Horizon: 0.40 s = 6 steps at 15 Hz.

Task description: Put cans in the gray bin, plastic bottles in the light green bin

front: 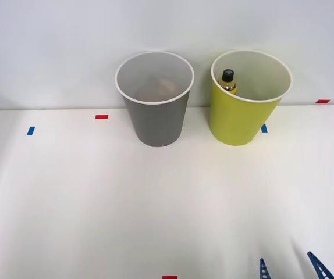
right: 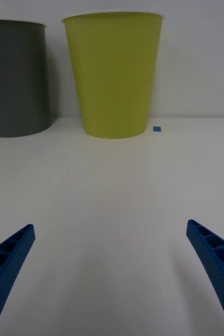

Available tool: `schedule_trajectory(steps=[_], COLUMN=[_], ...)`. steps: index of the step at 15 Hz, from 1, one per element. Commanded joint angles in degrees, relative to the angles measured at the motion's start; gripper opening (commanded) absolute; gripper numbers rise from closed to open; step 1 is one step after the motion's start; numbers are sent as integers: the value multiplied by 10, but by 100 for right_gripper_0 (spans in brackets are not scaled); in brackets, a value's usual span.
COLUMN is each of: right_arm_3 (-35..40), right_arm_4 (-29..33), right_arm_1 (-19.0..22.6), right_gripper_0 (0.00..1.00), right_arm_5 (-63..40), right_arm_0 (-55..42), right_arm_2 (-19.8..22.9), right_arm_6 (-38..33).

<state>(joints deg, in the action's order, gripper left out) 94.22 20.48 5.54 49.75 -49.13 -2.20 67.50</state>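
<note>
The gray bin [front: 155, 116] [right: 16, 79] stands at the back middle of the white table, and inside it a faint brownish shape shows low down. To its right stands the light green bin [front: 242, 116] [right: 114, 73]. A yellow plastic bottle [front: 228, 81] with a black cap leans upright inside the green bin against its left wall. My right gripper [front: 291, 268] [right: 109, 273] hovers low over the table's front right, open, with nothing between its blue ribbed fingers [right: 7, 262]. It faces the green bin from well in front.
Small red tape marks [front: 101, 117] and blue tape marks [front: 31, 131] dot the table, with a blue one [right: 157, 128] just right of the green bin's base. A pale wall rises right behind the bins. Bare table [front: 155, 203] lies between gripper and bins.
</note>
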Motion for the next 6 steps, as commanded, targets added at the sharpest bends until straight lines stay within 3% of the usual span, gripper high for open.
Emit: schedule_trajectory(steps=[1,6], right_arm_3=[0,0], right_arm_4=[0,0], right_arm_1=[0,0], right_gripper_0=[100,100], right_arm_5=[0,0], right_arm_0=[0,0], right_arm_2=[0,0], right_arm_6=[0,0])
